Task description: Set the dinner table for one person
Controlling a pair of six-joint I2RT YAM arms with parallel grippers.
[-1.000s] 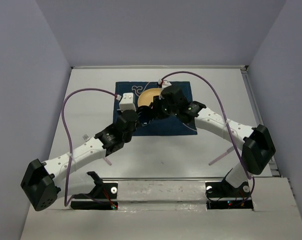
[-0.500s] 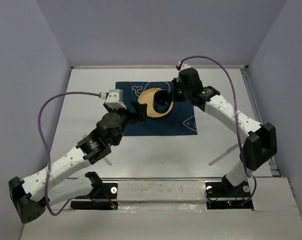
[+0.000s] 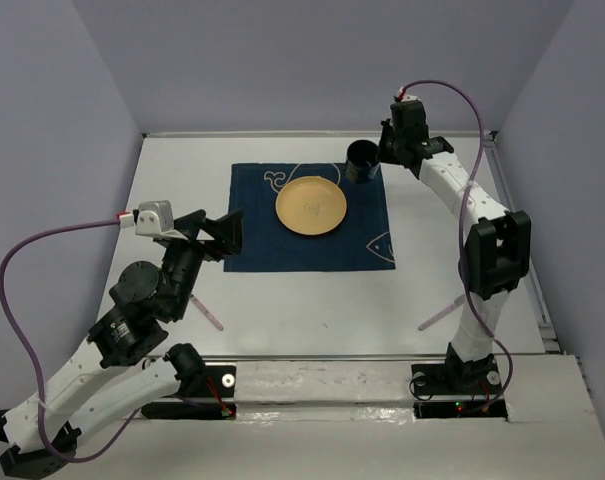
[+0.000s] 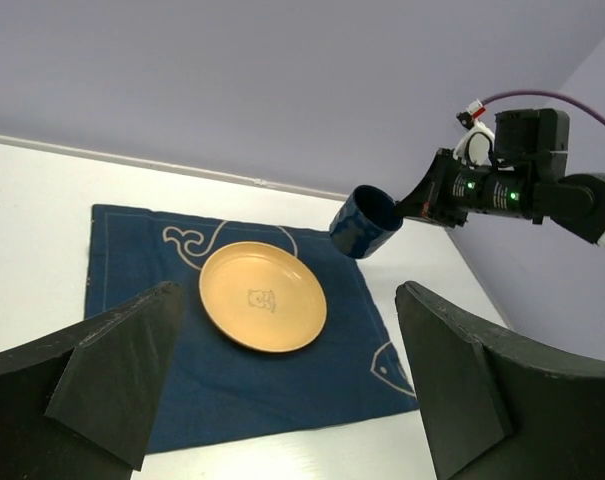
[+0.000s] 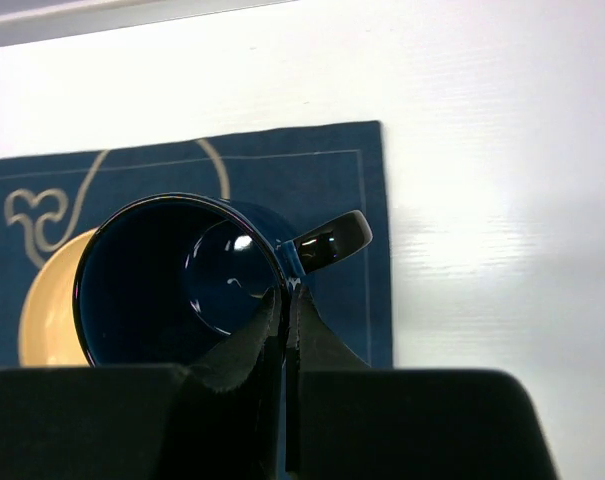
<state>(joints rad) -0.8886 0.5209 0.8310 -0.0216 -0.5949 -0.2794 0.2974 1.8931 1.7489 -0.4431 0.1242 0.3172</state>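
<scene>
- Top external, change: half a second back the mug (image 3: 361, 161) hung over the plate (image 3: 310, 206); it now hangs over the far right corner of the cloth (image 3: 282, 250), and the plate is fully uncovered.
- Left arm has pulled back toward the near left. The left gripper (image 3: 225, 236) was at the plate's left edge and is now off the cloth's left side, fingers spread, grasping nothing.
- Right gripper (image 3: 375, 158) clamped on the mug's rim.
- Dinner table (image 3: 182, 180): flat matte white top under everything; the cloth lies mid-table, toward the far side.
- Two thin pink sticks on the white top, one near left (image 3: 210, 316), one near right (image 3: 437, 315).
- Left wrist: round glossy yellow plate (image 4: 263, 310) with a small printed figure, on a navy cloth (image 4: 132, 260) with pale outline drawings. Dark blue glazed mug (image 4: 367, 222) tilted; base clear of the cloth.
- Right wrist: shiny cylindrical mug (image 5: 182, 285), loop handle (image 5: 327, 240) pointing right; right gripper (image 5: 285, 295) pinches the wall, one finger inside and one outside.
</scene>
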